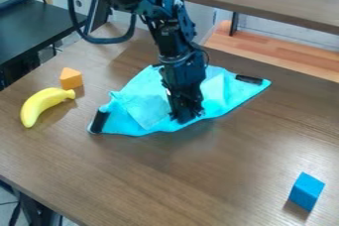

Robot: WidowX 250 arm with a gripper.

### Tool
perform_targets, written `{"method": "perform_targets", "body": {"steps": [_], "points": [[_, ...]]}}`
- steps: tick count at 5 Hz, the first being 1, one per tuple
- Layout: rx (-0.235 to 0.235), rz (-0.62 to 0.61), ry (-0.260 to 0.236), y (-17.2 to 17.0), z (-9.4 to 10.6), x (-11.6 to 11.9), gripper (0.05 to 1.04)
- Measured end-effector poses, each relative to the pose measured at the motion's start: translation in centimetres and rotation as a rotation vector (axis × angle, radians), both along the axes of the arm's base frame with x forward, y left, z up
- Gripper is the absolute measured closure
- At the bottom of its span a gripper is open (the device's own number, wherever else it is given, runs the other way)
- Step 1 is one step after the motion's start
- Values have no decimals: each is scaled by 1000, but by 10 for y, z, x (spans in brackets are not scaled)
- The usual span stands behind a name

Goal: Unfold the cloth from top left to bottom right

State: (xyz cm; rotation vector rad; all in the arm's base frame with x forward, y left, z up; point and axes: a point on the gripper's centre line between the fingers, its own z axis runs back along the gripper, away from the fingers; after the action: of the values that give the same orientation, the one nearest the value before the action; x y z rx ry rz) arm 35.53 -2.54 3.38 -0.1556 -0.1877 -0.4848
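Your hand point(186, 116) hid part of the cloth point(145, 110); couldn't tell hand opening or grip. Cloth's long axis ran lower left to upper right in view.

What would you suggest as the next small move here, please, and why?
Probably a slight upward lift of the tool, provided it has a grip, which I cannot confirm. It is down at the near edge of the cloth, which looks folded over itself, so a layer likely needs raising first.

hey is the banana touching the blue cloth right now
Apart; the camera view shows brown tabletop between the banana and the cloth's nearest edge.
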Motion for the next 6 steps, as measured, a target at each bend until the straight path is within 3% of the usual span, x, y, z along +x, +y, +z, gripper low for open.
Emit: {"method": "perform_targets", "body": {"steps": [1, 4, 5, 6], "points": [[-14, -18, 82, -15, -1, -13, 1014], [-165, 69, 288, -56, 21, -20, 1014], [-206, 132, 385, -68, 11, -18, 999], [-242, 140, 489, -78, -1, -18, 923]]}}
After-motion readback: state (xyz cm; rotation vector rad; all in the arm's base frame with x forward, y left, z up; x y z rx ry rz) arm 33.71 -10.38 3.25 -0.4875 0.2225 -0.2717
